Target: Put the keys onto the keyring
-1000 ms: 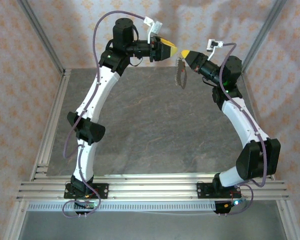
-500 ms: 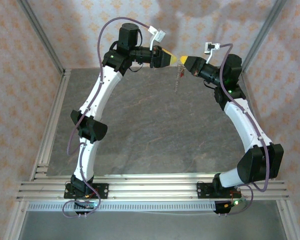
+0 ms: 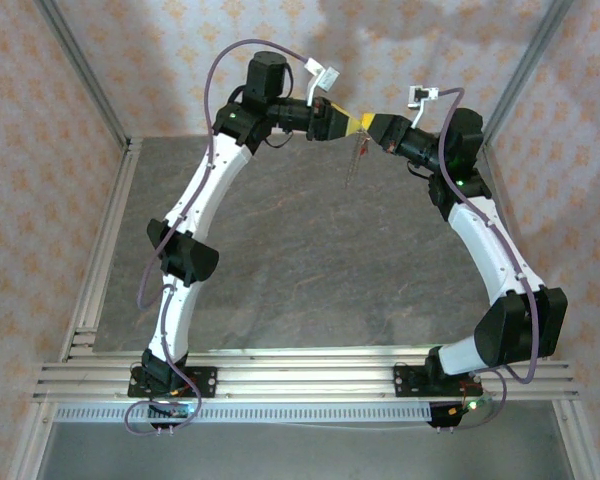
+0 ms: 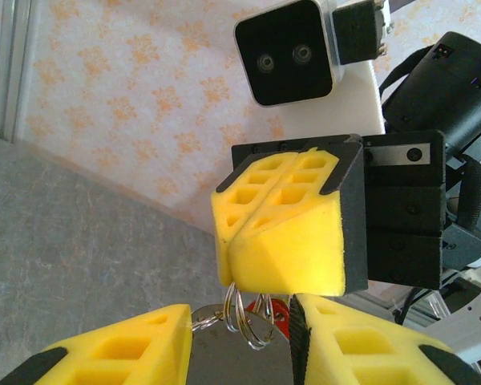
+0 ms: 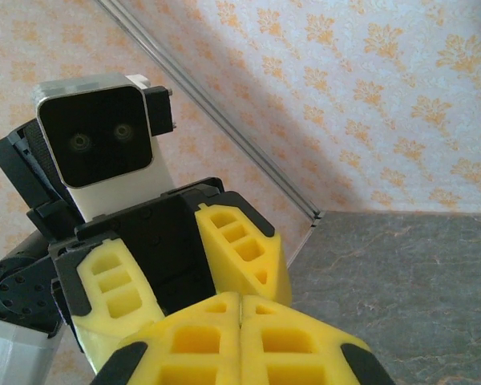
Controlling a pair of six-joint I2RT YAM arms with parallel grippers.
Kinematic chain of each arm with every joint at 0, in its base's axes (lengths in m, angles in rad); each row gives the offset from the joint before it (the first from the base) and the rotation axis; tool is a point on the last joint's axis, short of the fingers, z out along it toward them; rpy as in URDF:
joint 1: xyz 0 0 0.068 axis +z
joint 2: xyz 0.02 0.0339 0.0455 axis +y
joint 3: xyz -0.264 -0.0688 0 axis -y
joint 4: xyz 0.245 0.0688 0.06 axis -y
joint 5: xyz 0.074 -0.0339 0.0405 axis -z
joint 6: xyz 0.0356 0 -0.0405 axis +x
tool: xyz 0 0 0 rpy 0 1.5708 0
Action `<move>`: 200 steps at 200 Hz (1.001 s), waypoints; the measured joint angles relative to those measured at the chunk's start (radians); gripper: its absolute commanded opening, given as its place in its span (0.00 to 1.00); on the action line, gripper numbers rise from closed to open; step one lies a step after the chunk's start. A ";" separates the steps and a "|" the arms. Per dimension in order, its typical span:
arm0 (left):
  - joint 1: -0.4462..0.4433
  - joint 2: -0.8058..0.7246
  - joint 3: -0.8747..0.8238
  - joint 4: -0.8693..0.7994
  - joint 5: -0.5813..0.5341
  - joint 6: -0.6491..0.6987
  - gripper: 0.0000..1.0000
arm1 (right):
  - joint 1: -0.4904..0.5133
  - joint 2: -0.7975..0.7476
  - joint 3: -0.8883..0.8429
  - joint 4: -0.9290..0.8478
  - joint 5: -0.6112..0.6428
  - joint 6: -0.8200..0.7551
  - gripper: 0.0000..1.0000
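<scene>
Keyring (image 4: 247, 318): pale silvery metal ring, far centre of the cell, well above the grey stone-patterned table (image 3: 280, 260). We see it hanging from the right gripper's tips.
Chain (image 3: 357, 158): short silvery beaded chain, dangling under the two meeting grippers.
Key (image 4: 280, 318): tiny, with a red plastic head, just beside the ring and against one yellow finger (image 4: 353, 345).
Right gripper (image 4: 232, 277): clenched on the ring.
Left gripper (image 4: 242, 311): jaws part-way apart around ring and key; we cannot tell if it grips.
</scene>
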 measured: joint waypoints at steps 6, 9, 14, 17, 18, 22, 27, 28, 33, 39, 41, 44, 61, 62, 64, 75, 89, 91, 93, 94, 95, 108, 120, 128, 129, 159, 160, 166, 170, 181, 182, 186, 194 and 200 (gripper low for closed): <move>-0.003 0.000 0.000 0.000 0.000 0.000 0.35 | 0.000 0.000 0.000 0.000 0.000 0.000 0.00; -0.003 0.000 0.000 0.000 0.000 0.000 0.35 | 0.000 0.000 0.000 0.000 0.000 0.000 0.00; -0.005 0.000 0.000 0.000 0.000 -0.001 0.33 | 0.000 0.000 0.000 0.000 0.000 0.000 0.00; -0.005 0.000 0.000 0.000 0.000 0.000 0.33 | 0.000 0.000 0.000 0.000 0.000 0.000 0.00; -0.005 0.000 0.000 0.001 0.000 0.000 0.33 | 0.000 0.000 0.000 0.000 0.000 0.000 0.00; -0.005 0.000 0.000 0.001 0.000 -0.001 0.32 | 0.000 0.000 0.000 0.000 0.000 0.000 0.00; -0.005 0.000 0.000 0.001 0.000 -0.001 0.32 | 0.000 0.000 0.000 0.000 0.000 0.000 0.00; -0.005 0.000 0.000 0.001 0.000 -0.001 0.32 | 0.000 0.000 0.000 0.000 0.000 0.000 0.00; -0.006 0.000 0.000 0.001 0.000 -0.001 0.31 | 0.000 0.000 0.000 0.000 0.000 0.000 0.00; -0.009 0.000 0.000 0.001 0.000 -0.001 0.31 | 0.000 0.000 0.000 0.000 0.000 0.000 0.00; -0.009 0.000 0.000 0.001 0.000 -0.001 0.30 | 0.000 0.000 0.000 0.000 0.000 0.000 0.00; -0.009 0.000 0.000 0.001 0.000 -0.002 0.30 | 0.000 0.000 0.000 0.000 0.000 0.000 0.00; -0.010 0.000 0.000 0.003 0.000 -0.005 0.28 | -0.001 0.000 0.000 0.000 0.000 0.000 0.00; -0.010 0.000 0.000 0.003 0.000 -0.005 0.28 | -0.001 0.000 0.000 0.000 0.000 0.000 0.00; -0.010 0.000 0.000 0.003 0.000 -0.005 0.28 | -0.002 0.000 0.000 0.000 0.000 0.000 0.00; -0.010 0.000 0.000 0.006 0.000 -0.005 0.28 | -0.003 0.000 0.000 0.000 0.000 0.000 0.00; -0.010 0.000 0.000 0.008 -0.001 -0.005 0.28 | -0.003 0.000 0.000 0.000 0.000 -0.001 0.00; -0.010 0.000 0.000 0.008 -0.001 -0.005 0.28 | -0.003 0.000 0.000 0.000 0.000 -0.001 0.00; -0.010 0.000 0.000 0.008 -0.001 -0.005 0.28 | -0.003 0.000 0.000 0.000 0.000 -0.001 0.00; -0.010 0.000 0.000 0.009 -0.001 -0.005 0.28 | -0.003 0.000 0.000 0.000 0.000 -0.001 0.00; -0.010 0.000 0.000 0.009 -0.001 -0.005 0.28 | -0.003 0.000 0.000 0.000 0.000 -0.001 0.00; -0.010 0.000 0.000 0.011 -0.001 -0.006 0.27 | -0.003 0.000 0.000 0.000 0.000 -0.005 0.00; -0.010 0.000 0.000 0.014 -0.003 -0.008 0.22 | -0.003 0.000 0.000 0.000 0.000 -0.008 0.00; -0.010 0.000 0.000 0.016 -0.006 -0.013 0.17 | -0.003 0.000 0.000 0.000 0.000 -0.009 0.00; -0.010 0.000 0.000 0.016 -0.007 -0.015 0.16 | -0.003 0.000 0.000 0.000 0.000 -0.009 0.00; -0.009 0.001 0.000 0.027 -0.016 -0.032 0.04 | -0.006 -0.004 0.000 -0.001 0.000 -0.019 0.00; -0.009 0.001 0.000 0.028 -0.016 -0.034 0.04 | -0.006 -0.004 0.000 -0.001 0.000 -0.019 0.00; -0.009 0.001 0.000 0.031 -0.017 -0.035 0.04 | -0.006 -0.004 0.000 -0.001 0.000 -0.020 0.00; -0.009 0.001 0.000 0.032 -0.017 -0.035 0.04 | -0.006 -0.005 0.000 0.000 0.000 -0.020 0.00; -0.009 0.001 0.000 0.032 -0.016 -0.035 0.05 | -0.006 -0.006 0.000 -0.001 0.000 -0.021 0.00; -0.009 0.001 0.000 0.032 -0.016 -0.035 0.05 | -0.006 -0.006 0.000 -0.001 0.000 -0.022 0.00; -0.009 0.001 0.000 0.033 -0.016 -0.035 0.06 | -0.006 -0.006 0.000 -0.001 0.000 -0.023 0.00; -0.010 0.001 0.000 0.035 -0.017 -0.037 0.11 | -0.006 -0.006 0.000 -0.001 0.000 -0.023 0.00; -0.010 0.001 0.000 0.038 -0.018 -0.039 0.13 | -0.006 -0.006 0.000 -0.001 0.000 -0.023 0.00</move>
